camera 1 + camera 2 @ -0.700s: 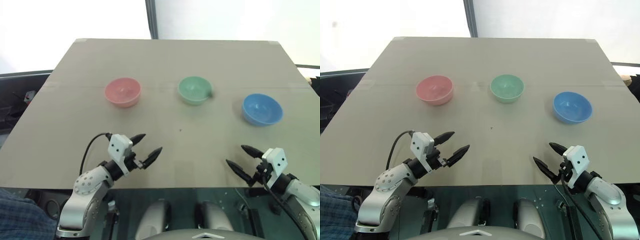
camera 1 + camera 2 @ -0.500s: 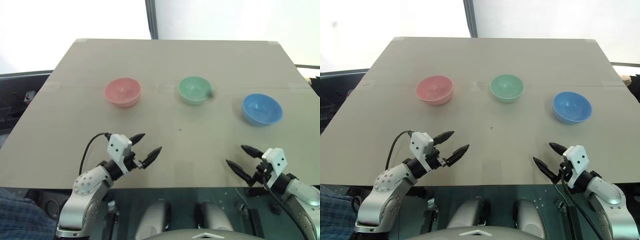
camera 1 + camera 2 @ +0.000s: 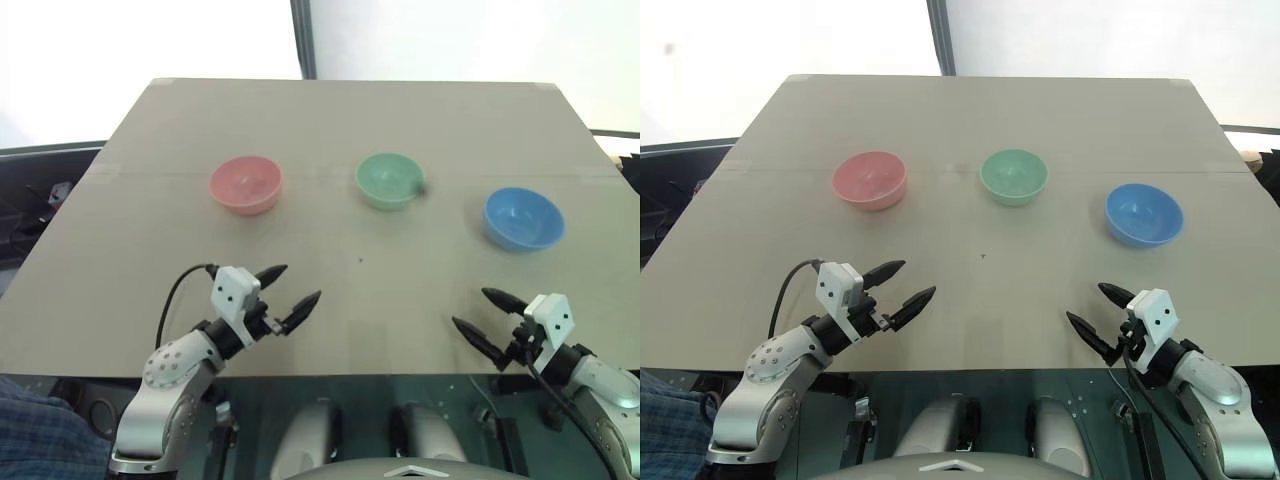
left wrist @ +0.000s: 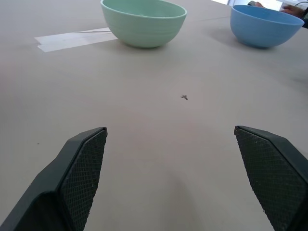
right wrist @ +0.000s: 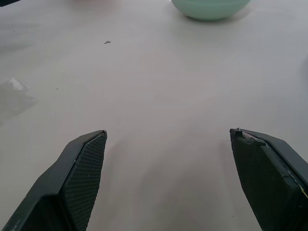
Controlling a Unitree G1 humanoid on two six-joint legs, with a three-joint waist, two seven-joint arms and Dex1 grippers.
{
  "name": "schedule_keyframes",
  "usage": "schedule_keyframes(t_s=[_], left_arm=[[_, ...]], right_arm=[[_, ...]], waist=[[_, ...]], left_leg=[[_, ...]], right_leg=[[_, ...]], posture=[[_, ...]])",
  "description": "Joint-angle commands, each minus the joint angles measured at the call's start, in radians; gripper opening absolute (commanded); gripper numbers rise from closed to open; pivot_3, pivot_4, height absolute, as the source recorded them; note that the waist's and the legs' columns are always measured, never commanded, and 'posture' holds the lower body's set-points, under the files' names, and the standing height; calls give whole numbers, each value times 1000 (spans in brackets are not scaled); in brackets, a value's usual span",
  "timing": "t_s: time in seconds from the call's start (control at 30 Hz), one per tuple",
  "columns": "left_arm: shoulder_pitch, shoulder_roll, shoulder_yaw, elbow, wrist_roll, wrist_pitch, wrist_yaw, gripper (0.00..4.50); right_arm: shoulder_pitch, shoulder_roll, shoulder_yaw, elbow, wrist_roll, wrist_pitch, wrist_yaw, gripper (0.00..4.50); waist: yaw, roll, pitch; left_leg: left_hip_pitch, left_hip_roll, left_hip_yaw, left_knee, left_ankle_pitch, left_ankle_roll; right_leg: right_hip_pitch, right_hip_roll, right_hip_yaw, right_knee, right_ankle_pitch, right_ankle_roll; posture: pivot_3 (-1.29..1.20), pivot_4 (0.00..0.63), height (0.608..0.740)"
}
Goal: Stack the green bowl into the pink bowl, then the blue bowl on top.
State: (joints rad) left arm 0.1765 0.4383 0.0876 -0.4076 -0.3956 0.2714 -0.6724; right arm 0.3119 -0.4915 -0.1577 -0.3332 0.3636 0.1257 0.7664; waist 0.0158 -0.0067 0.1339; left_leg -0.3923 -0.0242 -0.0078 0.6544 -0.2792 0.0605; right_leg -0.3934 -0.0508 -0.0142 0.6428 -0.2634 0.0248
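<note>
Three bowls sit in a loose row across the middle of the tan table, each one apart from its neighbours and none stacked. Farthest left is the pink bowl, upright and empty. To its right, near the centre, stands the green bowl, just beside a faint strip of tape laid on the tabletop. Farther right, and a little nearer the robot, is the blue bowl, also upright and empty.

Down at the near edge, the left gripper hangs over the table well short of the pink bowl, its two black fingers spread wide with nothing between them, pointing in toward the middle. A small dark speck marks the bare surface ahead of it. At the right, the right gripper hovers by the table's near edge, well short of the blue bowl, fingers likewise splayed wide and holding nothing.
</note>
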Motion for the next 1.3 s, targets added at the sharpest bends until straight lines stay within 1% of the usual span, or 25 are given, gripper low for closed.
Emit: schedule_keyframes(t_s=[0.03,0.17,0.3,0.43,0.47,0.57,0.67,0.83,0.93,1.17,1.3], left_arm=[[-12,8,17,-9,-9,-24,-3,4500],[-25,14,17,1,-6,-16,1,4500],[-69,40,-4,27,73,66,80,4500],[-152,67,-29,12,104,167,124,4500],[-177,75,-39,12,135,186,146,4500],[-260,118,-78,18,235,184,177,4500],[-361,139,-88,34,278,199,194,4500],[-517,212,-104,140,353,148,159,4500],[-580,252,-125,251,414,104,159,4500],[-678,283,-156,423,496,102,146,4500],[-732,263,-183,521,520,64,145,4500]], right_arm=[[-4,-5,-12,-13,16,-27,10,4286],[-7,-12,-10,-77,56,-4,29,4286],[-47,-32,-15,-180,137,73,19,4286],[-104,-61,-22,-262,212,147,-3,4286],[-126,-65,-29,-278,235,170,-20,4286],[-186,-75,-46,-303,273,218,-59,4286],[-212,-78,-49,-312,291,239,-78,4286],[-258,-74,-43,-358,357,277,-116,4286],[-272,-84,-39,-378,377,288,-116,4286],[-242,-90,-41,-402,371,288,-127,4286],[-242,-84,-37,-411,367,287,-142,4286]], waist=[[0,0,0],[0,0,0],[-1,0,0],[1,-1,-1],[1,-1,-1],[1,-1,-1],[2,-1,-1],[-2,-1,-1],[-2,-1,-1],[3,-3,0],[1,-3,-1]], left_leg=[[0,0,0,0,0,0],[0,0,0,0,0,0],[1,0,0,1,0,0],[1,0,0,3,0,0],[1,0,-1,4,0,0],[1,0,-1,6,0,0],[0,0,-1,7,0,0],[-1,0,-1,8,2,-3],[-1,0,-1,8,2,-3],[-3,0,-1,13,1,-2],[-3,0,-1,15,0,0]], right_leg=[[0,0,0,0,0,0],[0,0,0,0,0,0],[0,0,0,1,0,0],[1,1,0,4,0,0],[2,1,0,4,0,0],[2,1,-1,4,0,0],[2,1,-1,5,0,0],[1,1,-1,5,0,0],[0,2,0,7,0,0],[-1,2,-1,10,0,1],[-1,1,-1,12,0,1]], posture=[[0,150,740],[0,150,740],[0,150,740],[0,150,740],[0,150,740],[0,150,740],[0,150,740],[0,150,740],[0,150,740],[0,150,740],[0,150,740]])
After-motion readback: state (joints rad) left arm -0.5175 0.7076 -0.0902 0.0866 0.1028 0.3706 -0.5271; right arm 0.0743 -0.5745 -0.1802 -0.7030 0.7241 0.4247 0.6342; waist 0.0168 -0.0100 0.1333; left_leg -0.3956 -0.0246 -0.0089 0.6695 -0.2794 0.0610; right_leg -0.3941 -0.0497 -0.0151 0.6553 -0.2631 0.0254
